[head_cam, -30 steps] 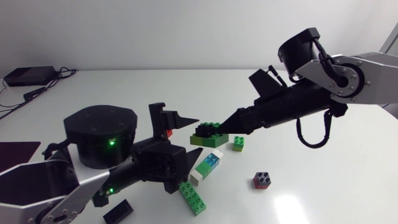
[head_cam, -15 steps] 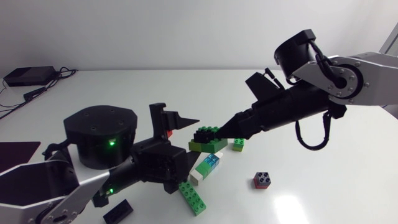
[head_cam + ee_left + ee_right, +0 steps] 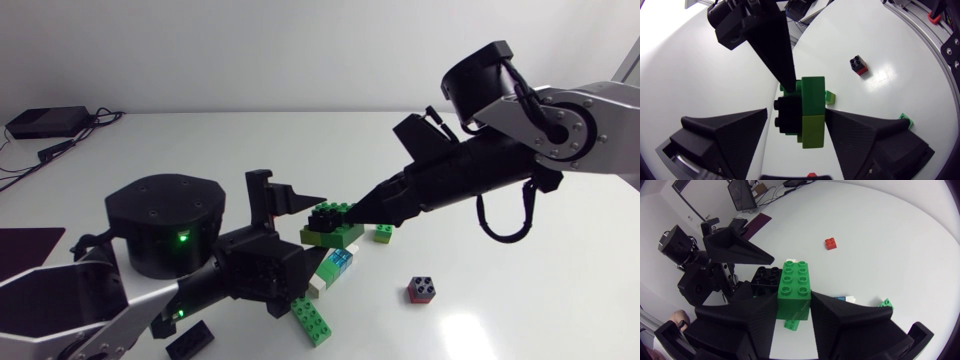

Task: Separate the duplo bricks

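Note:
A stack of duplo bricks hangs above the table: a dark green brick (image 3: pixel 795 282) joined to a lighter green brick (image 3: pixel 813 131), with a black brick (image 3: pixel 787 116) on their side. My right gripper (image 3: pixel 794 305) is shut on the green end of the stack (image 3: pixel 333 228). My left gripper (image 3: pixel 796 112) is open, one finger on each side of the stack. Its fingertips stand very close to the black brick and to the green one. In the head view the two grippers meet at the table's middle.
On the table lie a small light green brick (image 3: pixel 383 231), a white, blue and green stack (image 3: pixel 332 268), a long green brick (image 3: pixel 310 318), a red and black brick (image 3: pixel 422 289) and a red brick (image 3: pixel 830 243). A flat black piece (image 3: pixel 190 337) lies by the left arm.
My right gripper has carried the stack slightly left and down, in between my left gripper's fingers. The left gripper has edged right and its fingers have narrowed a little.

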### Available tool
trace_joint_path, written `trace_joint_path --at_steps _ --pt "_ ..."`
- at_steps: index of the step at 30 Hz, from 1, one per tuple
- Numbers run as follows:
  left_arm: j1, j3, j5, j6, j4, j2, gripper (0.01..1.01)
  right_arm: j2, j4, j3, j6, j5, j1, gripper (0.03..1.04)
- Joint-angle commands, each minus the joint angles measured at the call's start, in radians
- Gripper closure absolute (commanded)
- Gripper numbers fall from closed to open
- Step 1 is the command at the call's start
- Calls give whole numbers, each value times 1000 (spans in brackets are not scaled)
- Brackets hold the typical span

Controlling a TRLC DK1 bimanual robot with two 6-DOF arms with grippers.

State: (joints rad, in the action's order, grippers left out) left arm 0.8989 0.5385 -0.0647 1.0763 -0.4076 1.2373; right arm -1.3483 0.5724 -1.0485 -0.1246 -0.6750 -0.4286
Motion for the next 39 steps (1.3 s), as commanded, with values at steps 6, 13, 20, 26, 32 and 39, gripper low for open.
trace_joint_path --at_steps 6,13,20,26,32,39 --pt "29 -25 -7 -21 -13 19 554 32 -26 45 -12 17 -9 852" --pt "40 -31 -7 -22 -13 17 725 46 -51 70 -12 29 -18 852" --pt "37 -34 -7 -15 -13 13 743 86 -57 82 -12 34 -25 470" --pt "31 -48 -12 28 -14 -6 743 163 -28 67 -21 43 -7 72" --pt "58 -107 -52 120 -85 -7 743 178 4 59 -58 45 42 74" --pt "101 -147 -109 215 -188 -1 743 130 -28 102 -64 109 -6 133"
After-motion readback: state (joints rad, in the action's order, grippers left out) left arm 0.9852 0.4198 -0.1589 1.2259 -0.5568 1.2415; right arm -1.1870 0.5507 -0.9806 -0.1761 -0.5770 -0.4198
